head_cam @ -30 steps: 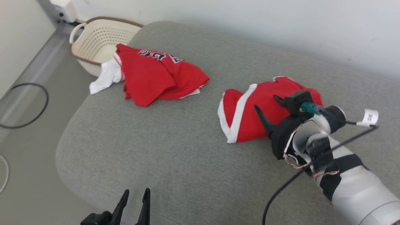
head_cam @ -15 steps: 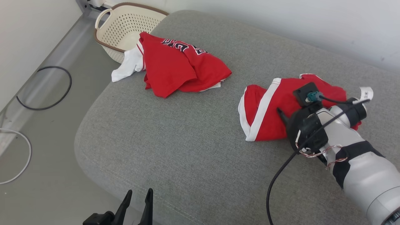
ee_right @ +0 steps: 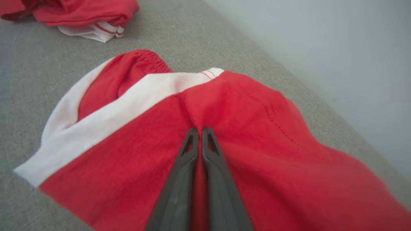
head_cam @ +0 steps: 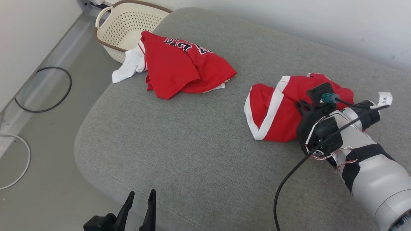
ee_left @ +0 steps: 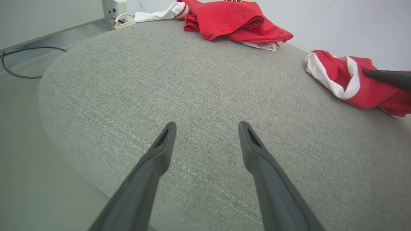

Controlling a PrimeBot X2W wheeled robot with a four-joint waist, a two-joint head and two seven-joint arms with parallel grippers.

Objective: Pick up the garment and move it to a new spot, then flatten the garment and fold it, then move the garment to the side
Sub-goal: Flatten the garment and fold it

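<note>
A pair of red shorts with white stripes (head_cam: 273,112) lies crumpled on the right of the grey cushion (head_cam: 192,144). My right gripper (head_cam: 303,104) rests on top of them. In the right wrist view its fingers (ee_right: 199,130) are pressed together on a pinched ridge of the red fabric (ee_right: 128,154). My left gripper (head_cam: 140,194) hangs off the cushion's front edge, open and holding nothing (ee_left: 207,126). The left wrist view has the shorts (ee_left: 350,86) at far right, with a dark right finger (ee_left: 385,77) on them.
A red jersey with black lettering and a white sleeve (head_cam: 183,67) lies bunched at the cushion's far left corner. Behind it stands a cream perforated basket (head_cam: 128,22). A black cable loop (head_cam: 41,89) and a white cable (head_cam: 19,166) lie on the floor at left. A pale wall runs behind.
The camera has shifted. My right gripper, open above the shorts a second ago, has come down and shut on their fabric, bunching it slightly. The left gripper has stayed put.
</note>
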